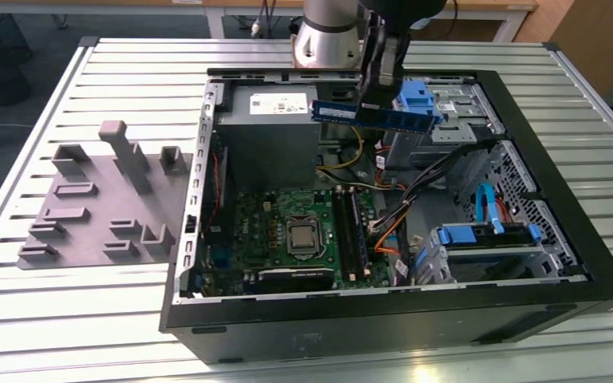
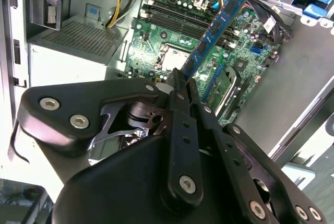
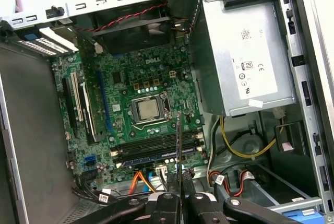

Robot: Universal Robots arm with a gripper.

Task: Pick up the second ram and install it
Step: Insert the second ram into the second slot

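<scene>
Blue stick in the air, folks: the ram [image 1: 408, 119] hangs in the upper middle of the exterior view, lying roughly level with one end dipping a touch toward the exterior view's right. The claw [image 1: 376, 101] is clamped shut across its middle from above. So the pick-up half looks done! The ram is clear of the grey tray [image 1: 93, 215], which sits out on the slatted metal surface [image 1: 61, 319] at the exterior view's left with nothing blue standing in its blocks. Right now the stick floats over the far end of the open case [image 1: 578, 207], just beside the power supply [image 1: 269, 132] and above the cable tangle, well apart from the green board [image 1: 285, 231] down on the case floor. In the second wrist view the ram [image 2: 216, 28] runs away from the claw [image 2: 181, 78], with the board [image 2: 172, 31] far beneath it and no contact anywhere. In the first wrist view the ram [image 3: 179, 140] shows edge-on, a thin dark line rising from the claw [image 3: 180, 179] and crossing the long black slots [image 3: 156, 148], not lined up along them. One of those slots seems to carry a bluish stick already, though I can't be sure. The install half, by my read, is all to do: the ram is high, not seated, not touching a slot, and its length looks turned away from the slots' run.
</scene>
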